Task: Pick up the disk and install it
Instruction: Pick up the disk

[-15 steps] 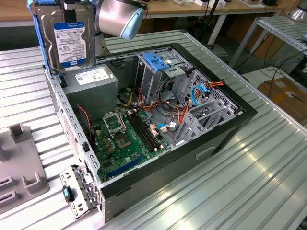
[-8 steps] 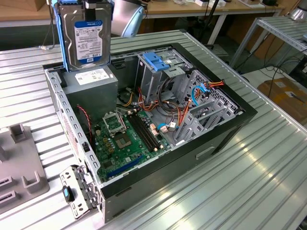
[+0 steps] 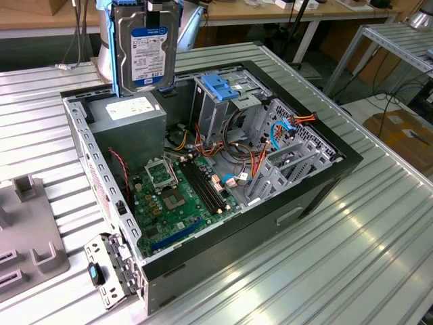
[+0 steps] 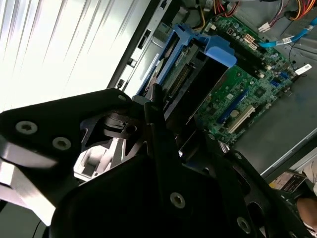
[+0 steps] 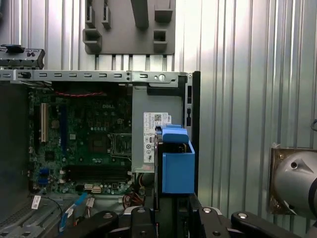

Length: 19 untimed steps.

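Tool [image 3: 157, 5] clamped on the disk [image 3: 145, 51], holding it upright over the open case [image 3: 298, 203].

In the exterior view one disk hangs label-out above the case's far corner at the exterior view's left, over the one power-supply box [image 3: 128, 112]. One light-blue bracket [image 3: 220, 87] sits in the drive cage and one motherboard [image 3: 179, 196] lies below, all on the ribbed surface [image 3: 352, 257]. In the second wrist view the disk [image 4: 190, 74] reaches out from the dark fingers [image 4: 161, 139] toward the motherboard. In the first wrist view the disk [image 5: 176, 166] shows edge-on beside the box's label. Done well, I judge, this carry keeps the disk square to the cage and clear of the loose cables [image 3: 243, 159], with the grip firm.
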### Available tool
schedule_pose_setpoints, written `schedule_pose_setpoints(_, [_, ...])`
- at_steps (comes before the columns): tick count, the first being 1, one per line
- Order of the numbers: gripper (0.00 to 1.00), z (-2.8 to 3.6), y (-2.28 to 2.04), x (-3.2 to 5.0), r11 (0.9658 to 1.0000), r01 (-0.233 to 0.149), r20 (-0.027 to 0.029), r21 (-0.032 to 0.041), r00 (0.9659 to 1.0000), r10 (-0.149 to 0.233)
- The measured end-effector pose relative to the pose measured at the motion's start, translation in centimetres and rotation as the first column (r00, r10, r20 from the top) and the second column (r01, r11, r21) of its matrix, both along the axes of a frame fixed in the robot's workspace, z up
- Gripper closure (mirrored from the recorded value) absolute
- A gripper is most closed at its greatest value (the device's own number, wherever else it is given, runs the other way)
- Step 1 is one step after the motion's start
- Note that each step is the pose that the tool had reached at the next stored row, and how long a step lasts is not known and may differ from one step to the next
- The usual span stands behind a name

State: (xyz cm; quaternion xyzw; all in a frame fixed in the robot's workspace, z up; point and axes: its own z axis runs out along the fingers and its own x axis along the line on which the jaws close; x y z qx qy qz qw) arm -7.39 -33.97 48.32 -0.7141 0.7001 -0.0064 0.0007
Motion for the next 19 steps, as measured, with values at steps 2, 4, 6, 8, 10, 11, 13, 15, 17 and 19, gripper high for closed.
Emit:
schedule_pose_setpoints(2, [0.65,0.00,0.00,0.47,1.0000,0.000,0.0000,0.0000,1.0000,0.000])
schedule_pose_setpoints(4, [0.65,0.00,0.00,1.25,1.0000,0.000,0.0000,0.0000,1.0000,0.000])
schedule_pose_setpoints(6, [0.65,0.00,0.00,2.13,1.0000,0.000,0.0000,-0.0001,1.0000,0.000])
schedule_pose_setpoints(8, [0.65,0.00,0.00,2.77,1.0000,0.000,0.0000,0.0000,1.0000,0.000])
schedule_pose_setpoints(10, [0.65,0.00,0.00,3.22,1.0000,0.000,0.0000,0.0000,1.0000,0.000])
schedule_pose_setpoints(11, [0.65,0.00,0.00,3.49,1.0000,0.000,0.0000,0.0000,1.0000,0.000])
schedule_pose_setpoints(13, [0.65,0.00,0.00,4.29,1.0000,0.000,0.0000,0.0000,1.0000,0.000])
schedule_pose_setpoints(15, [0.65,0.00,0.00,4.76,1.0000,0.000,-0.0001,-0.0001,1.0000,0.000])
schedule_pose_setpoints(17, [0.65,0.00,0.00,4.87,1.0000,0.000,0.0000,0.0001,1.0000,0.000])
schedule_pose_setpoints(19, [0.65,0.00,0.00,4.90,1.0000,0.000,0.0000,0.0000,1.0000,0.000])
